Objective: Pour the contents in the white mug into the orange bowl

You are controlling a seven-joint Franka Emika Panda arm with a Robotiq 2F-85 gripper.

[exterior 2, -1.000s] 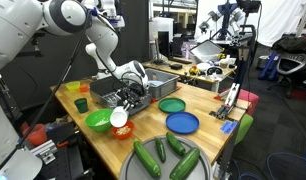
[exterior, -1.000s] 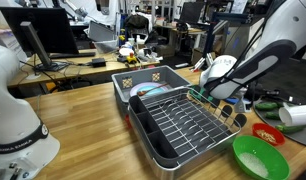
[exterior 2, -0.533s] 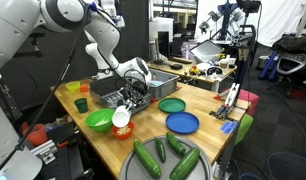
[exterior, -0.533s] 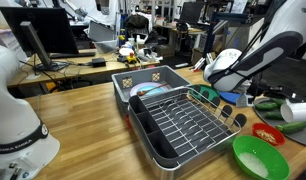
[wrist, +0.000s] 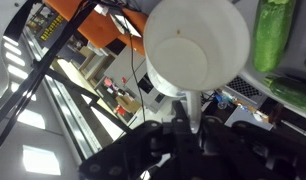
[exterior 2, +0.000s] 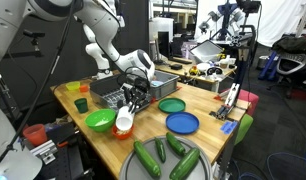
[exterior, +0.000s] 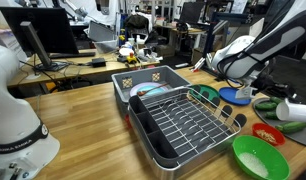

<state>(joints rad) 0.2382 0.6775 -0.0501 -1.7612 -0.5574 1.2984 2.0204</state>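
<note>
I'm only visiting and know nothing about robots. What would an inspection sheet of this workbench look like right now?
Surface: wooden table, with dishes gathered towards one end.
Job's things: white mug, held tipped on its side close by the orange bowl; it looks empty but for a small speck.
Clutter: dish rack, green bowl, green plate, blue plate, cucumbers.
Grippers: hand shut on the white mug.
Cables: dark cables on the back desk.
Surroundings: busy lab with a monitor and an office chair.
</note>
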